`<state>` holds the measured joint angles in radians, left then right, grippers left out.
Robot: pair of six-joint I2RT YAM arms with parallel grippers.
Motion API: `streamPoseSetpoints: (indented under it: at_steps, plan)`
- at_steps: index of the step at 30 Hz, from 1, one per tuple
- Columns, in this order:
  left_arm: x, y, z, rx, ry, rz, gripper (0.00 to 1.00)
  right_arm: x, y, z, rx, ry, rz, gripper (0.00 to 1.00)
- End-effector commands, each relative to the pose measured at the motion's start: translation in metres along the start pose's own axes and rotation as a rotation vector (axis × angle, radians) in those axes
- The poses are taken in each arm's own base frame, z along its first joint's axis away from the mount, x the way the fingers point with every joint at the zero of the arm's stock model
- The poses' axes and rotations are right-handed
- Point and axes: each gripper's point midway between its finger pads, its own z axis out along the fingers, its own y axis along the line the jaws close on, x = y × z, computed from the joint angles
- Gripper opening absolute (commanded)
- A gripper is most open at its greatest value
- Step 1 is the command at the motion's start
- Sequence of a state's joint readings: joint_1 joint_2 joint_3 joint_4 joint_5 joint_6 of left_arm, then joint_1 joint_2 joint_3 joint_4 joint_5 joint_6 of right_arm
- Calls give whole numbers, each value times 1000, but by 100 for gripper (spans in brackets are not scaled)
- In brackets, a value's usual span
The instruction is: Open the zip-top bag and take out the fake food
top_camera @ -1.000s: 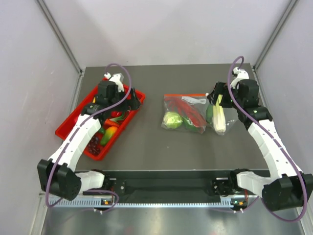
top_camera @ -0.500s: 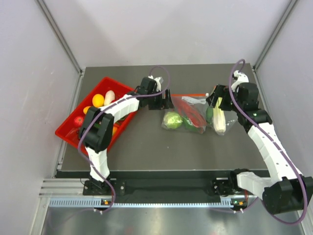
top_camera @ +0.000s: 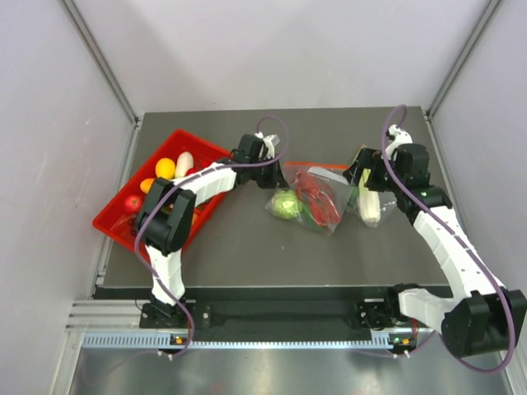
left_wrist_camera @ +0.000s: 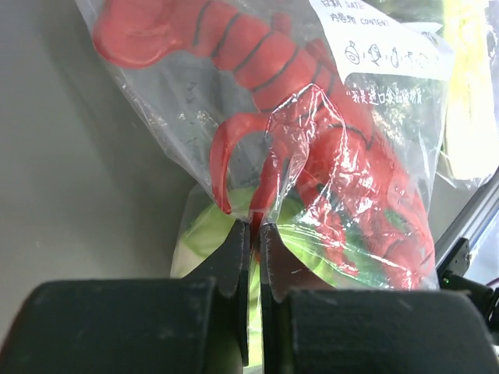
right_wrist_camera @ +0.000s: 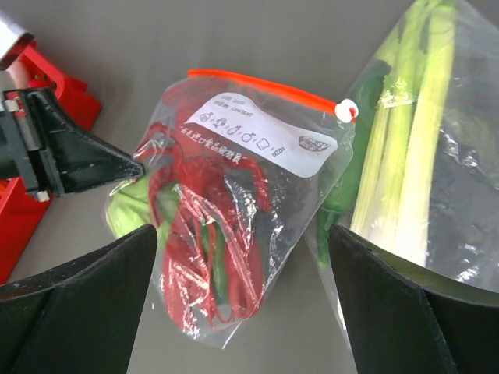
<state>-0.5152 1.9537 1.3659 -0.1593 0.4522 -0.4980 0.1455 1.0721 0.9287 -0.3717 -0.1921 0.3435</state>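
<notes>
The zip-top bag (top_camera: 311, 197) lies mid-table, clear and crinkly, its red zip strip (right_wrist_camera: 265, 86) along the far edge with a white slider (right_wrist_camera: 345, 110). Inside show the fake food: a red lobster and a pale green cabbage (top_camera: 285, 205). My left gripper (left_wrist_camera: 255, 226) is shut on a fold of the bag's plastic at its left side, just above the cabbage (left_wrist_camera: 203, 238). In the top view the left gripper (top_camera: 277, 173) meets the bag's left edge. My right gripper (right_wrist_camera: 242, 234) hangs open near the bag's right edge, touching nothing.
A second clear bag with a white-and-green leek (top_camera: 370, 202) lies against the zip-top bag's right side, under the right wrist. A red tray (top_camera: 111, 220) with yellow, orange and red toy fruits stands at the left, beside the left arm.
The left arm swung from the red tray over to the bag and its jaws closed on the plastic. The bag's left side has bunched and shifted. The right gripper barely moved.
</notes>
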Motion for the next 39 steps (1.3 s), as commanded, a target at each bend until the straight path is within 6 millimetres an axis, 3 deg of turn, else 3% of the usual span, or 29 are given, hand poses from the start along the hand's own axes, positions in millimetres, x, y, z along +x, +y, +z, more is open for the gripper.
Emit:
streamPoseSetpoints:
  at_steps: [1, 3, 6, 11, 15, 17, 22, 29, 30, 34, 36, 37, 39]
  plan:
    - [26, 1, -17, 2, 52, 19, 0, -3, 8, 16, -65, -8, 8, 91]
    - [37, -3, -30, -1, 78, -2, 0, -2, 10, 22, -84, -14, 18, 91]
    - [59, 9, -46, -69, 76, -80, 0, 13, 8, 33, -97, 35, 41, 90]
    - [61, -1, -70, -72, -5, -148, 0, 35, 2, 38, -99, 64, 64, 90]
    - [65, 0, -77, -78, -15, -175, 0, 65, 4, 47, -164, 106, 109, 88]
    - [65, -1, -79, -75, -20, -177, 0, 71, 9, 52, -218, 100, 115, 87]
    - [76, -1, -78, -55, -1, -191, 0, 94, 15, 58, -303, 125, 141, 73]
    - [81, -10, -78, 9, 22, -167, 0, 101, 21, 78, -382, 139, 187, 70]
    - [81, -11, -78, 14, 23, -164, 0, 94, 25, 82, -403, 115, 182, 66]
    - [86, -15, -77, 55, 45, -151, 0, 101, 20, 102, -405, 145, 202, 55]
    - [88, -18, -77, 80, 48, -144, 0, 99, 24, 111, -437, 154, 210, 28]
    - [91, -19, -76, 91, 56, -134, 0, 98, 26, 113, -450, 158, 215, 2]
    - [100, -31, -77, 184, 118, -111, 0, 88, 37, 112, -498, 156, 221, 0]
